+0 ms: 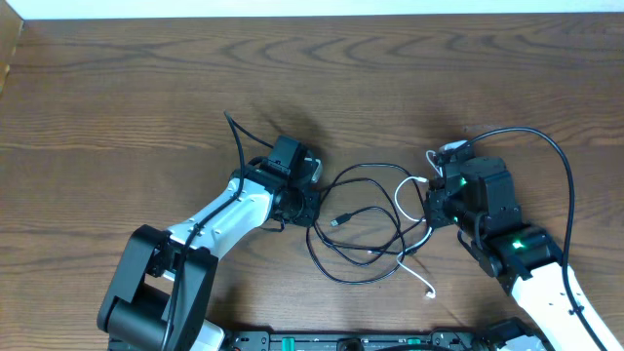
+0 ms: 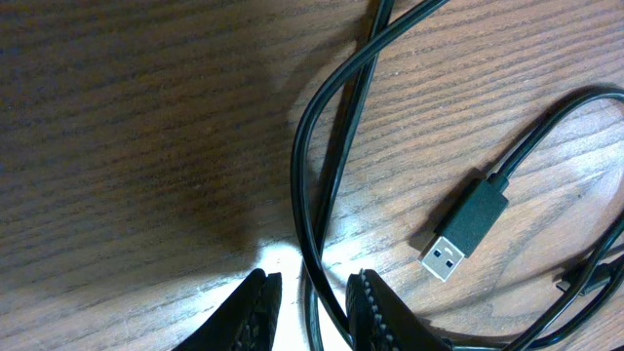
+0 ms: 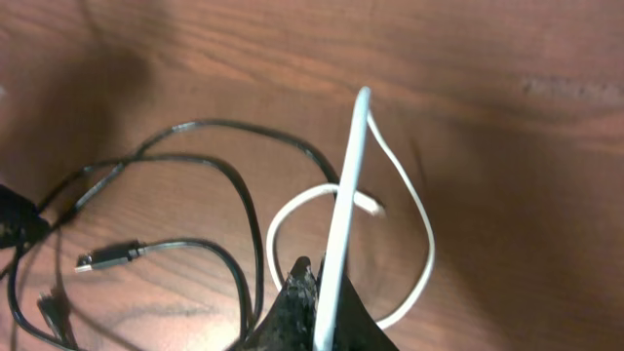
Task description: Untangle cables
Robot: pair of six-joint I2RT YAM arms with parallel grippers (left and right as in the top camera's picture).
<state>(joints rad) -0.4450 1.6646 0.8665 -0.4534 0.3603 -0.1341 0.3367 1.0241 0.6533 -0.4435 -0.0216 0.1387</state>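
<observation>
Black cables (image 1: 363,210) lie in tangled loops on the wooden table between my two arms, with a USB plug (image 1: 338,221) inside the loops. A thin white cable (image 1: 403,200) curls through their right side. My left gripper (image 1: 304,203) is low at the left edge of the tangle. Its jaws stand apart around two black cable (image 2: 322,146) strands, which run close to the right finger (image 2: 375,312) with a gap on the left. The USB plug (image 2: 466,229) lies just to their right. My right gripper (image 3: 327,281) is shut on the white cable (image 3: 351,175), lifting a stretch of it above the black cable (image 3: 224,175).
A thicker black wire (image 1: 558,146) arcs from the right arm over the table's right side. Another wire (image 1: 237,136) rises behind the left arm. The table's far edge (image 1: 312,14) runs along the top, and a black rail (image 1: 341,341) lies at the front.
</observation>
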